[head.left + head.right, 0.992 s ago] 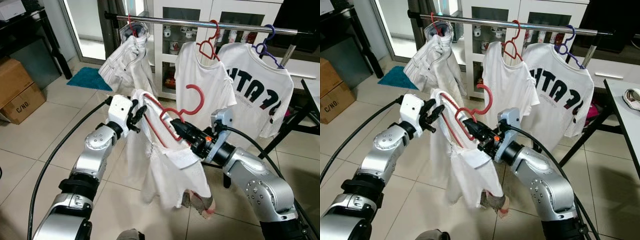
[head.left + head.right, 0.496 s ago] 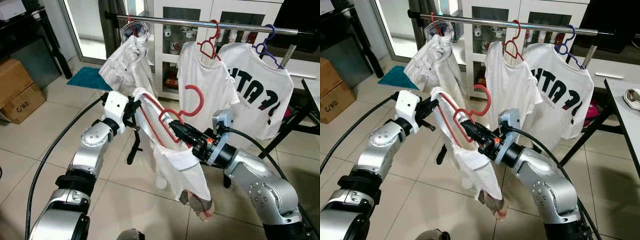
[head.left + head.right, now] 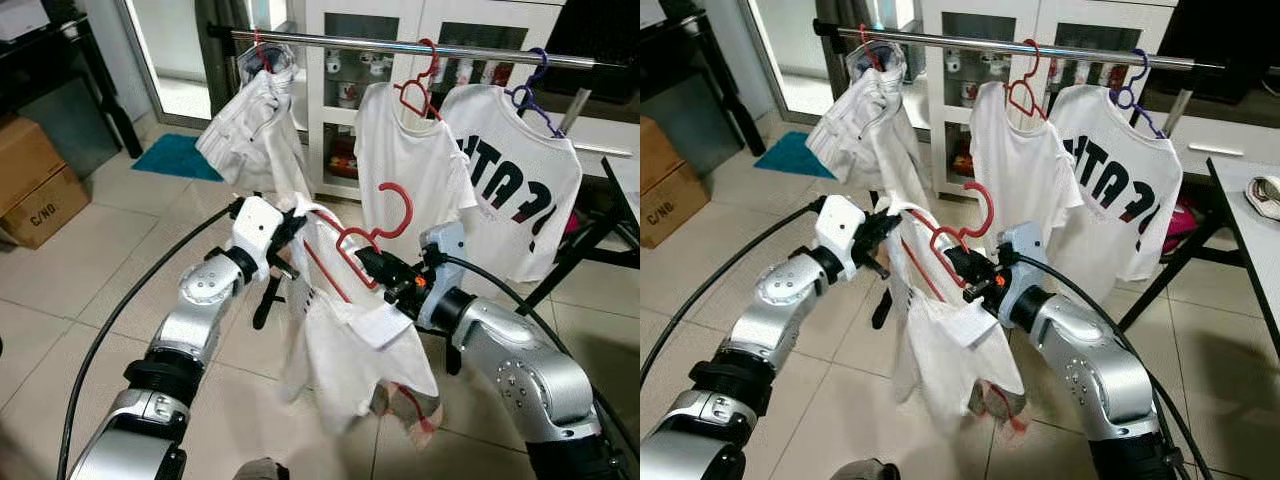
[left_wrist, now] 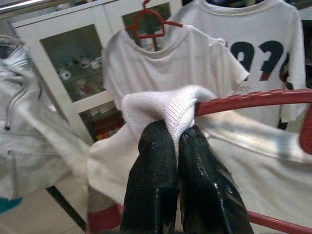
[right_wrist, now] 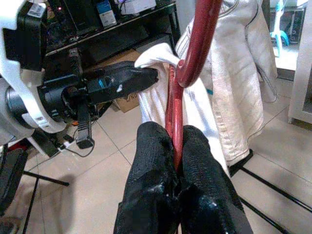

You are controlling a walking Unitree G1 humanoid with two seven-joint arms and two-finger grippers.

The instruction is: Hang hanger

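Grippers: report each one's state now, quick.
Left gripper: shut on the white garment.
Right gripper: shut on the red hanger.

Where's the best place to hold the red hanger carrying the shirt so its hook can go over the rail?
Probably the neck just below the hook, from underneath, where the right gripper already pinches the red hanger. That leaves the hook free and pointing up toward the rail, while the left gripper steadies the shirt at the shoulder.

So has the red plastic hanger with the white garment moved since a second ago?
Yes. The red plastic hanger has shifted toward the robot's right, its hook now overlapping the hung white T-shirt more.
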